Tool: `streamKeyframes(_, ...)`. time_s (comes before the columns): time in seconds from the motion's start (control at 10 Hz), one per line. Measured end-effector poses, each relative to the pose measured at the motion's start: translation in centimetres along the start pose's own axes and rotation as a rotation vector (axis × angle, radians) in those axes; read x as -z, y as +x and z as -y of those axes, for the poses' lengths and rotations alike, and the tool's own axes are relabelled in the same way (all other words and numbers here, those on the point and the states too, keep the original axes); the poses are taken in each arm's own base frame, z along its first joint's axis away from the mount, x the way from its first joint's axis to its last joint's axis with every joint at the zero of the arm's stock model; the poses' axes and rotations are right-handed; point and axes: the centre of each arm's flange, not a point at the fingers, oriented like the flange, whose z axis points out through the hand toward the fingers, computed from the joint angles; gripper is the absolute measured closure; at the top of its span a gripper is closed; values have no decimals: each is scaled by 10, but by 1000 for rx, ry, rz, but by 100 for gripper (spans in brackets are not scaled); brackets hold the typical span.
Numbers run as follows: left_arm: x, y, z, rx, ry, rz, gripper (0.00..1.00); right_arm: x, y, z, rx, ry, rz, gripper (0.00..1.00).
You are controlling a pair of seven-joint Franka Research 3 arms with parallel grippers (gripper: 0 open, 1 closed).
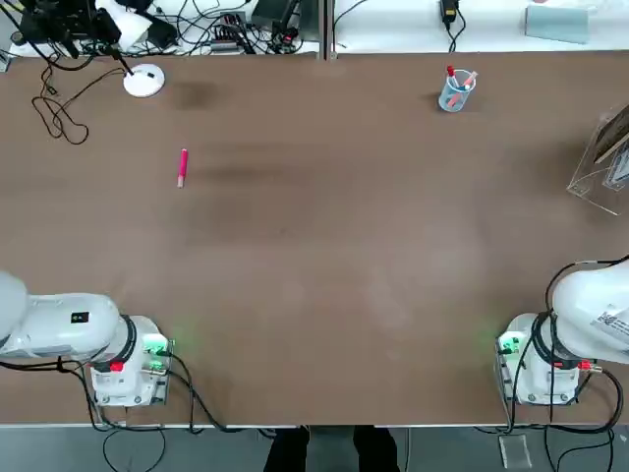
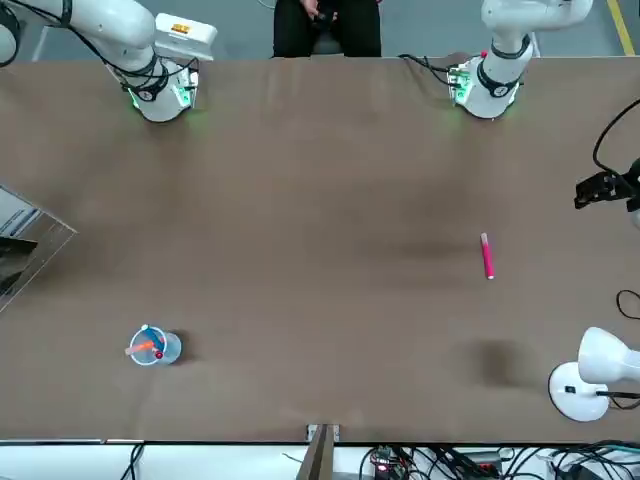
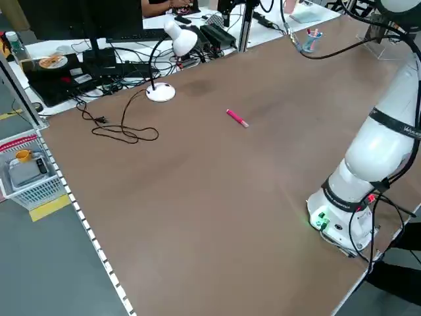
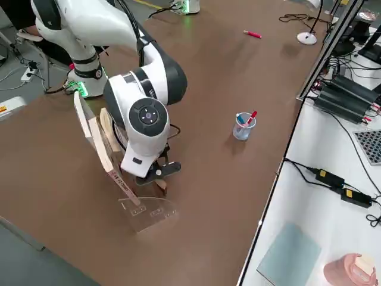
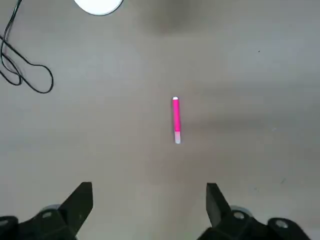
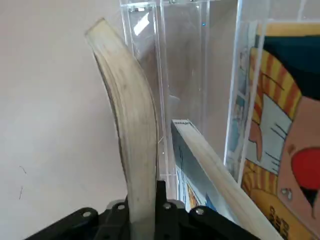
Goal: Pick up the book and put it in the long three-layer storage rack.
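The right tool [image 6: 145,220] pinches the book [image 6: 127,125] by its page edge at the clear acrylic storage rack [image 4: 128,196], which stands at the lower left of the right side view and at the right edge of the top view [image 1: 601,162]. In the right wrist view the book bows upward beside the rack's transparent walls [image 6: 200,60], where other books with bright illustrated covers [image 6: 280,145] already lean.

The left tool [image 5: 149,207] hangs over open tabletop with its fingers spread wide, a pink marker [image 5: 176,120] lying between and beyond them.

The brown tabletop [image 1: 324,265] is broadly bare through its middle. In the top view the marker [image 1: 183,167] lies at upper left, a white desk lamp's base [image 1: 143,81] and a looped black cable [image 1: 59,116] sit near the far left edge, and a clear pen cup [image 1: 456,90] stands at upper right.

Cables and electronics crowd the white bench [image 1: 226,29] beyond the far edge. A seated person's dark trousers [image 2: 325,25] show between the arm bases.
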Motion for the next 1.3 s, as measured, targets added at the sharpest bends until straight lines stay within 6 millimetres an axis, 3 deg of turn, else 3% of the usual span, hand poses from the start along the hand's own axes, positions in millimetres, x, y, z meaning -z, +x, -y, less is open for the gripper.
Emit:
streamKeyframes(0.9, 0, 0, -1, -1, 0, -4, 0, -9, 5, 3, 4, -1, 1, 85)
streamKeyframes(1.3, 0, 0, -1, -2, 0, -4, 0, -9, 4, 14, -4, -8, -1, 85)
